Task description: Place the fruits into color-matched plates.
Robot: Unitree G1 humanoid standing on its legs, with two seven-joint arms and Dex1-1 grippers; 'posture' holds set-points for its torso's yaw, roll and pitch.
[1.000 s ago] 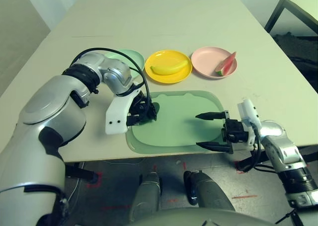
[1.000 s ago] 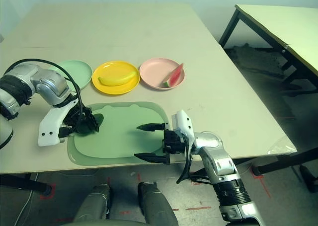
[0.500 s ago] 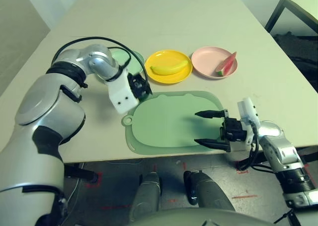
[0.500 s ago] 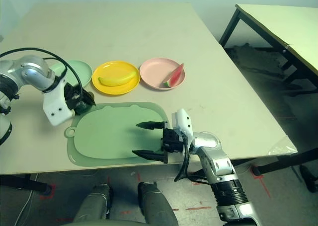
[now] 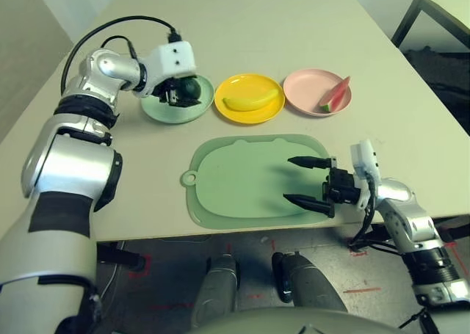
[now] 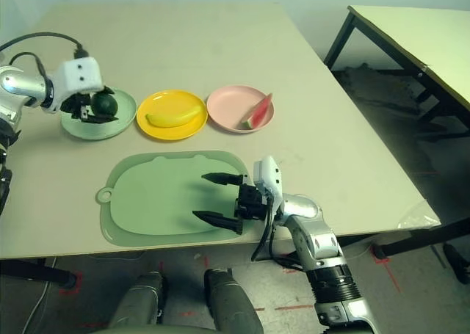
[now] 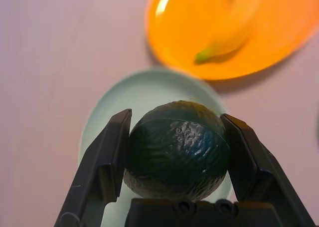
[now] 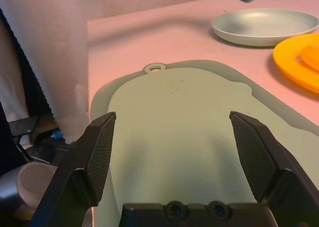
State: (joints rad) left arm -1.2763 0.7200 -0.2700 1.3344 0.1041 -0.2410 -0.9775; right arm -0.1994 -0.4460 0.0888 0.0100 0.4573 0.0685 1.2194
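The left pincer [image 7: 177, 137] pinches the toy avocado [image 7: 177, 149] above the mint green plate [image 5: 166, 114], at ten o'clock on the desk [image 5: 242, 26]. Probably light, stiff and a little slippery; its widest sides seem the right hold. The right pincer [image 5: 308, 181], at four o'clock, is spread.

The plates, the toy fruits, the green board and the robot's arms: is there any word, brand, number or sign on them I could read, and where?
No readable text: none on the round plates in mint green, bright yellow and pale pink, nor on the fruits, board or arms.
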